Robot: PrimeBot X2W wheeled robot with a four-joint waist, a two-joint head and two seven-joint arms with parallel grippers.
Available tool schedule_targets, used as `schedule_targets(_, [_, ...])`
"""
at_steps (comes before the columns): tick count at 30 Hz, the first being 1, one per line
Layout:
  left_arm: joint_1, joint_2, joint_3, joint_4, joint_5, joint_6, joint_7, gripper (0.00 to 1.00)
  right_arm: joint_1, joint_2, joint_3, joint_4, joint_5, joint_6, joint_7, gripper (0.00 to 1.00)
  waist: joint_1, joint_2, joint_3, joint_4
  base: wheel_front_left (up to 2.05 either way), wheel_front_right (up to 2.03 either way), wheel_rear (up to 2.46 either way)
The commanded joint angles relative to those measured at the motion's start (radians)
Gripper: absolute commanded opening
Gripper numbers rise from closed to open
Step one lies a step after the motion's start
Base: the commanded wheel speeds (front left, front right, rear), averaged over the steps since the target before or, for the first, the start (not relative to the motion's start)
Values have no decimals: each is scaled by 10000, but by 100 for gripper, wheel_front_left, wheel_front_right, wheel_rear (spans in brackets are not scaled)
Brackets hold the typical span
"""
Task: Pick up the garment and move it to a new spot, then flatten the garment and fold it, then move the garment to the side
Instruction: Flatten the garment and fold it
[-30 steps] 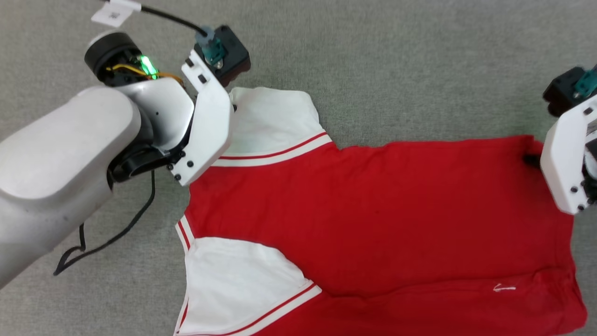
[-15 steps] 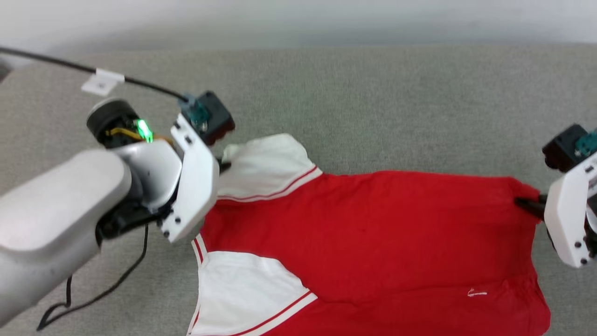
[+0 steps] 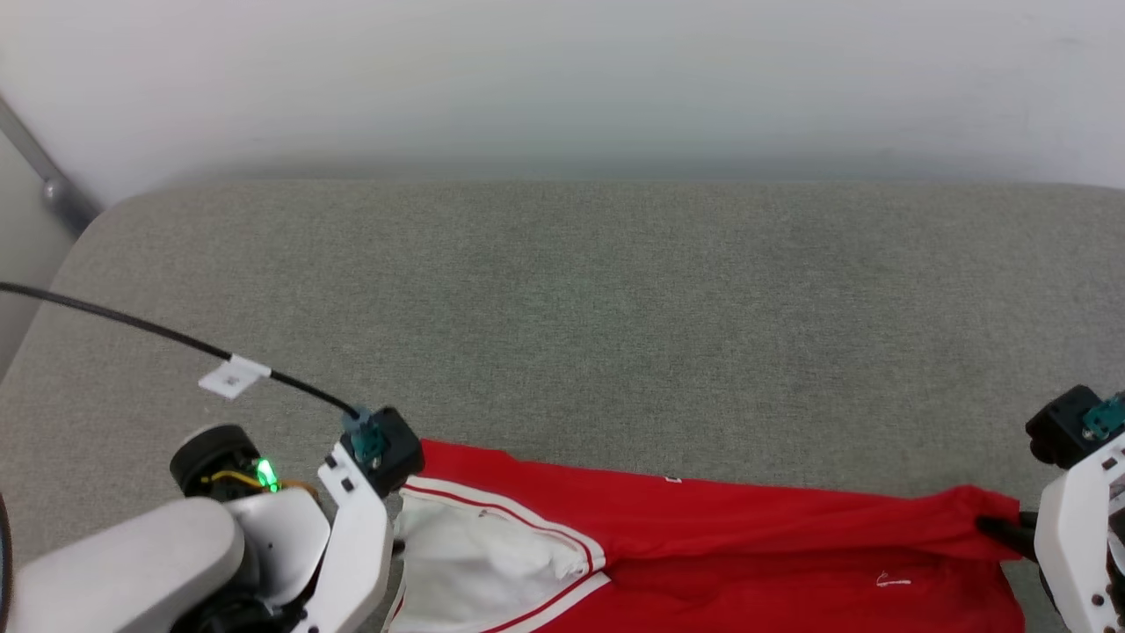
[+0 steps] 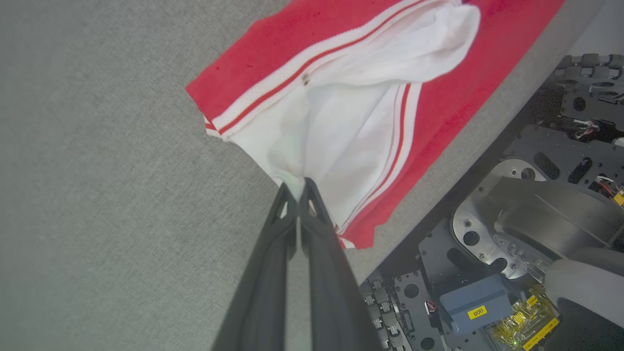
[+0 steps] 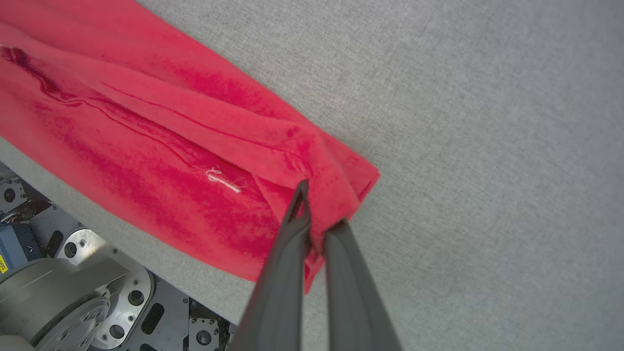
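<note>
My left fingers [image 4: 291,207] are pressed together on the white sleeve [image 4: 351,126] of the garment [image 3: 747,545]. They pinch a small tuck of cloth right at their tips. From that pinch the sleeve fans out ahead of them, with its red-striped trim on both sides and the red body beyond it.

My right fingers [image 5: 300,209] are clamped on the opposite end, with a bunched corner of red hem squeezed between the two tips. A long fold runs away from that grip across the red fabric. The small white logo [image 5: 222,178] sits just to the left of the fingers, in the layer below the fold.

In the head view the garment stretches as a long red band between my two grips. The sleeve end is by the left fingers and the hem corner is at the dark tips on the right. It lies on the grey worktop [image 3: 571,308], close along its near edge.

A wide stretch of bare worktop runs beyond both sets of fingers to a pale wall [image 3: 562,79]. A black cable with a white tag [image 3: 233,380] arcs in to my left wrist. In both wrist views my metal base [image 4: 536,209] shows just past the worktop's near edge, behind the fingers.
</note>
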Motion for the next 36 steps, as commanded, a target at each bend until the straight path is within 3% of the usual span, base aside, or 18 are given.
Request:
schedule_targets(1, [590, 51, -6, -111, 52, 64, 109, 0, 410, -74, 16, 0, 53, -5, -113, 0, 1, 0, -95, 51, 0, 0, 0])
schedule_targets(14, [2335, -464, -7, 550, 127, 397, -333, 0, 866, 550, 493, 795, -427, -5, -448, 0, 1, 0, 493, -122, 0, 0, 0])
schedule_targets(15, [2387, -523, 46, 642, 131, 458, -484, 45, 808, 606, 470, 867, -444, -5, -591, 20, 1, 0, 494, -126, 0, 0, 0])
schedule_targets(16, [2428, -563, 123, 702, 135, 500, -667, 100, 736, 655, 443, 913, -448, -5, -717, 47, 1, 0, 469, -135, 0, 0, 0])
schedule_targets(17, [2471, -588, 238, 775, 77, 544, -922, 100, 681, 695, 406, 936, -447, -5, -875, 100, 1, 0, 414, -146, 0, 0, 0])
schedule_targets(22, [2585, -366, 758, 786, 411, 795, -2427, 100, 679, 460, 128, 668, -269, -5, -1551, 100, 1, 0, -64, -195, 0, 0, 0])
schedule_targets(25, [2832, -327, 1223, 654, 661, 1324, -3777, 100, 939, 214, -241, 383, -163, -5, -2033, 100, 1, 0, -291, -207, 0, 0, 0])
schedule_targets(31, [3300, -459, 2163, 705, 1536, 2998, -6571, 100, 1694, 91, -1594, 411, 44, -5, -3033, 100, 1, 0, -344, -149, 0, 0, 0])
schedule_targets(36, [3889, -777, 2815, 943, 1790, 4362, -8279, 100, 2549, 540, -2561, 852, 233, -5, -3363, 100, 1, 0, -165, -81, 0, 0, 0])
